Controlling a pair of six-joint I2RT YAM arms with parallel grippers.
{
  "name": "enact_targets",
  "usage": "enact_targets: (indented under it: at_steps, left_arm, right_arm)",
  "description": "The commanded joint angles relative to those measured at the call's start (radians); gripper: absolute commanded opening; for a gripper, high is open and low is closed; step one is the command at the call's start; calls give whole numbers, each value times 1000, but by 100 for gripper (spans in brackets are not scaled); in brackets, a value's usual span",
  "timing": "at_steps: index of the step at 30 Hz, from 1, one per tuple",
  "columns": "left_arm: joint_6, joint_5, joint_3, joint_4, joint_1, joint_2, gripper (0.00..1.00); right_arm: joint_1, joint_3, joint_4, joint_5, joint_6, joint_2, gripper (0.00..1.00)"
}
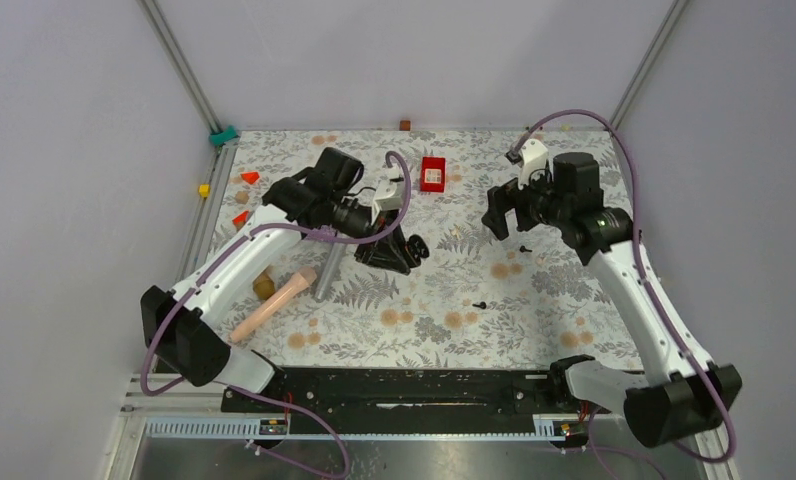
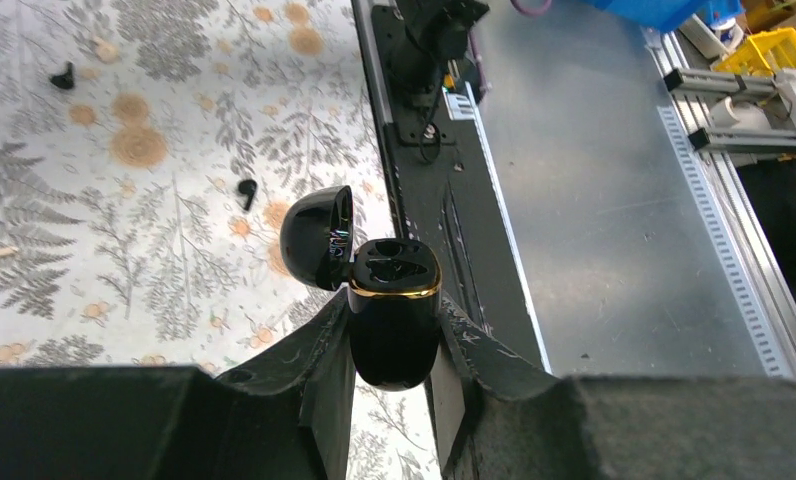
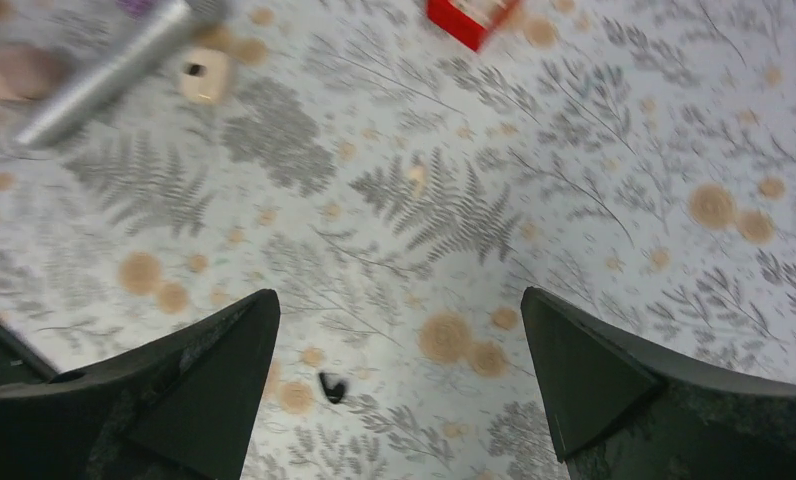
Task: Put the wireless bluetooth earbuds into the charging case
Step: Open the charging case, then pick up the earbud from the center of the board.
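The charging case (image 2: 392, 290) is clamped in the left gripper (image 2: 394, 330), fingers (image 2: 324, 350) pressed tight on both sides of its body. The lid (image 2: 314, 235) is flipped open off to one side, and both sockets inside the gold rim look empty, nothing seated in them. The long axis of the case runs straight out from the gripper, with the open mouth facing away from the wrist.

The right gripper (image 3: 399, 298) is spread wide and holding nothing. It hangs over the table with one earbud (image 3: 331, 387) lying flat on the cloth in the gap below its fingers, a bit closer to one finger than the other. I can't tell which way its stem points, it's too small. The other earbud (image 1: 480, 303) sits on the table out past the mouth of the case, well apart from either gripper.

The table (image 1: 574, 300) is covered in a grey fern and orange flower print, with plain pale walls round it. A red box (image 1: 433, 173) is beyond both grippers, and a silver tube (image 1: 326, 270) lies just beside the left one.
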State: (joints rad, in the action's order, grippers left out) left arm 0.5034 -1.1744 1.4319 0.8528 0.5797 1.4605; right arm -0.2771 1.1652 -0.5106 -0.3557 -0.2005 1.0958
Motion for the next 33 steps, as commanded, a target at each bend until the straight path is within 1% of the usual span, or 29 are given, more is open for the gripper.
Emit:
enact_targets:
  at_steps: [1,3,4,7,9,11,13,16,20,22,27,30,33]
  left_arm:
    - [178,-64,-54,78,-2,-61,0]
    - [208,-74,-66,91,-2,-69,0]
    - [221,-73,-69,101,-2,-73,0]
    - [252,-57,-58,144,-4,-75,0]
    - [310,-40,-31,220,-3,-71,0]
    - [373,-21,-4,307,-3,-66,0]
    - [431,-12,8,391,-3,-63,0]
    - [456,-12,-3,421,-5,-63,0]
    - [474,-35,-28,423,-7,-72,0]
    - [480,-32,-34,422,-9,-70,0]
    - [492,-41,-56,423,-14,-60,0]
    - [500,-46,-65,423,-16,-60,0]
    - [509,-50,-74,423,-15,-60,0]
  right_arm:
    - [74,27,-39,124,-174,115,98]
    - [83,38,-73,182,-274,166,95]
    - [84,39,-100,180,-321,184,95]
    - [70,17,-180,116,-370,206,93]
    - [45,-33,-192,81,-391,194,93]
    - [25,-106,-163,60,-408,169,92]
    - [23,-170,-121,16,-416,153,89]
    - [22,-232,-98,-63,-453,166,78]
    - [22,-293,-54,-118,-513,176,69]
    - [22,-339,-11,-128,-575,163,68]
    - [21,-478,90,-187,-808,99,68]
    - [14,-529,163,-188,-853,81,68]
    - [12,-537,161,-203,-912,94,65]
